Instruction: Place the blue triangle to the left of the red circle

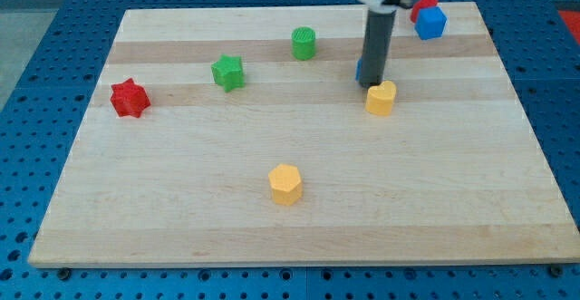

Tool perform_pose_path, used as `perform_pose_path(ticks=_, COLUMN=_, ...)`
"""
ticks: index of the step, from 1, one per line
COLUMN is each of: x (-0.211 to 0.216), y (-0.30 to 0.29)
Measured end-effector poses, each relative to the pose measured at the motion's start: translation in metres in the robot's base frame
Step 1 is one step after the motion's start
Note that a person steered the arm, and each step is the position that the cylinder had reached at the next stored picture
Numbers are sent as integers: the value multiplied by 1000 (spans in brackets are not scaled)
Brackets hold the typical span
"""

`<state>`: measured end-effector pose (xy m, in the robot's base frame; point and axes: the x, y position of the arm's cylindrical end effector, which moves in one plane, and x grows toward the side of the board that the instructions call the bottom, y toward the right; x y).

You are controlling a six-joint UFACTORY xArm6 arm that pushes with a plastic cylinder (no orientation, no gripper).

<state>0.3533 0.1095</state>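
The red circle (422, 5) sits near the view's top right, partly covered by a blue cube (431, 23) just below it. A blue block (359, 68), probably the blue triangle, is mostly hidden behind my rod; only a sliver shows at the rod's left edge. My tip (370, 86) rests on the board right at that blue block, just above and left of a yellow block (381, 98). The blue sliver lies left of and below the red circle.
A green cylinder (304, 43) and a green star (227, 72) lie left of the rod. A red star (130, 98) is near the board's left edge. A yellow hexagon (285, 184) sits at lower centre. The wooden board (181, 218) lies on a blue perforated table.
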Motion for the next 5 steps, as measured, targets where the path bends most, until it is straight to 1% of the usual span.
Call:
perform_pose_path(ticks=1, x=-26, y=14)
perform_pose_path(ticks=2, x=-18, y=14)
perform_pose_path(ticks=3, x=-20, y=5)
perform_pose_path(ticks=4, x=-63, y=5)
perform_pose_path(ticks=5, x=-89, y=5)
